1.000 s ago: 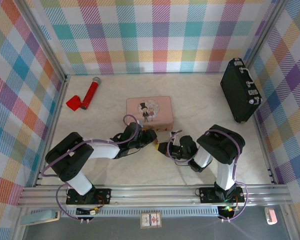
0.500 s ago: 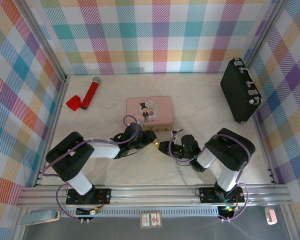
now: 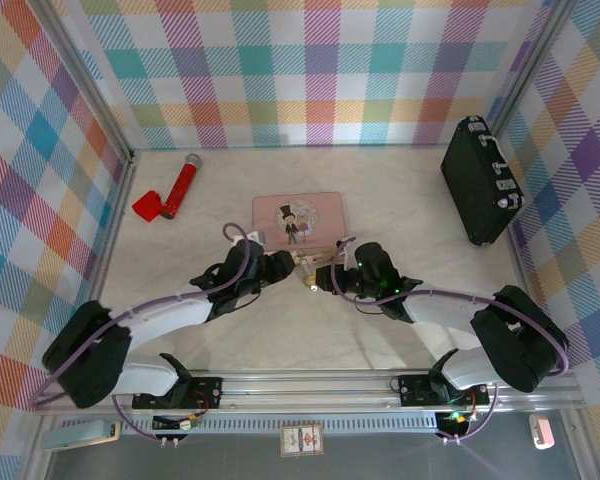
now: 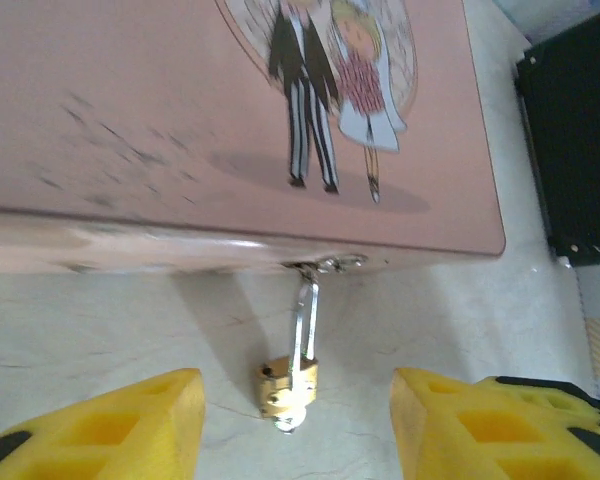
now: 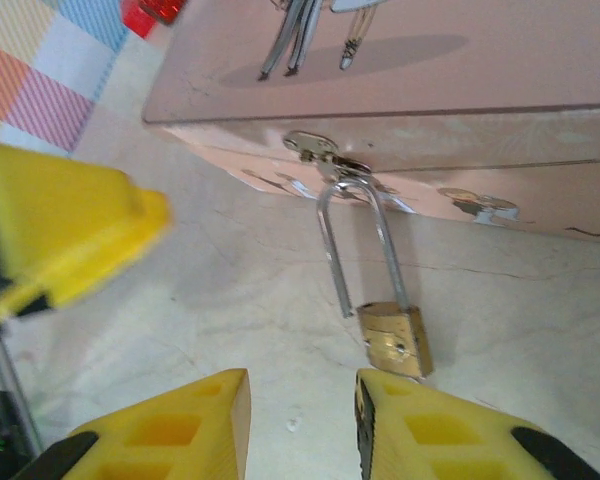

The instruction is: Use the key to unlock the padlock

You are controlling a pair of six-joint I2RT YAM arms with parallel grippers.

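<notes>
The brass padlock [image 4: 288, 388] lies on the table, its silver shackle hooked through the hasp [image 4: 325, 265] of the pink tin [image 3: 298, 220]. In the right wrist view the padlock [image 5: 393, 338] has one shackle leg standing free outside the body. A short silvery stub [image 4: 287, 422] pokes from the body's underside; I cannot tell whether it is the key. My left gripper [image 4: 290, 440] is open, pointing at the padlock without touching it. My right gripper [image 5: 300, 430] is open and holds nothing, the padlock just beyond its right finger [image 5: 430, 430]. From above, the padlock [image 3: 308, 277] sits between both grippers.
A red-handled tool [image 3: 170, 192] lies at the back left. A black case [image 3: 480, 180] leans against the right wall. Plaid walls close in the table on three sides. The left gripper's yellow finger [image 5: 60, 240] shows at the left of the right wrist view.
Both arms have stretched out low, their elbows swinging outward and down. The two grippers have crept a little closer to the tin's front edge.
</notes>
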